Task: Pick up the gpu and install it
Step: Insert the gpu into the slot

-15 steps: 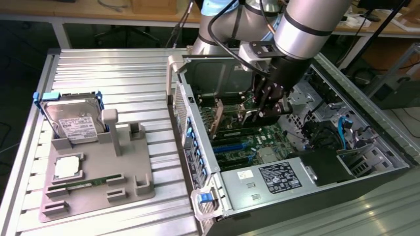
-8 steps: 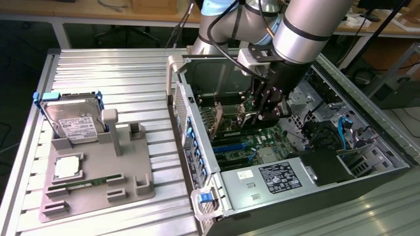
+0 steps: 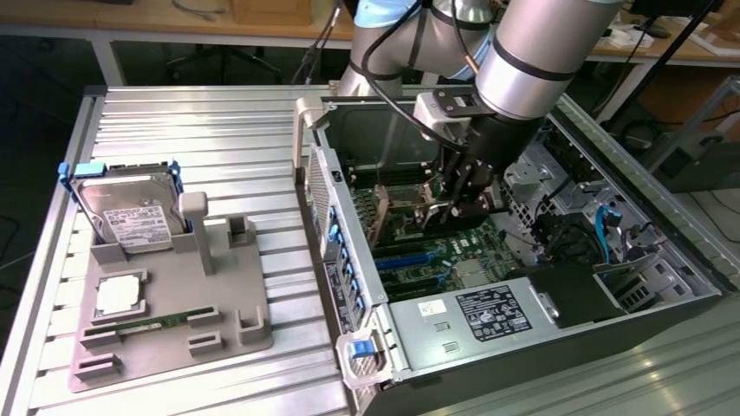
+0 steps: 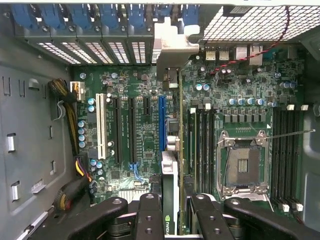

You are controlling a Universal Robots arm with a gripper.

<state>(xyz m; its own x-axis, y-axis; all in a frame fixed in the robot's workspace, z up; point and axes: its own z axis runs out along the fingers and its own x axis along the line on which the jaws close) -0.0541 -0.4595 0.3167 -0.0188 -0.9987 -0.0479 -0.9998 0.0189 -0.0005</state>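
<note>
One grey holder plate (image 3: 173,321) lies at the exterior view's left on the ribbed metal table (image 3: 208,130), carrying a silver hard drive (image 3: 130,212) with a white label and blue rails stood on edge at its far end, a square processor (image 3: 120,295) lying flat below that, and a narrow green memory stick (image 3: 151,325) resting in a slot nearer the front. Just to the right of the plate stands the open computer case (image 3: 509,260), its side off and the green motherboard (image 3: 405,251) exposed, with a silver-grey power supply (image 3: 491,312) bearing a white-lettered label at the near end. Further right, the arm (image 3: 521,52) reaches down into the case and the gripper (image 3: 463,204) sits low over the board. In the wrist view the gripper (image 4: 170,210) has its black fingers (image 4: 149,215) clamped on the gpu (image 4: 170,190), which is held edge-on between them; the card's silvery end bracket (image 4: 170,50) reaches toward the row of rear slot covers with blue latches (image 4: 100,20). The card hangs just beside the long blue expansion slot (image 4: 161,122), between it and the memory slots (image 4: 202,145); whether its edge is touching the board I cannot tell. Beyond the memory slots lies the open processor socket (image 4: 242,165).
</note>
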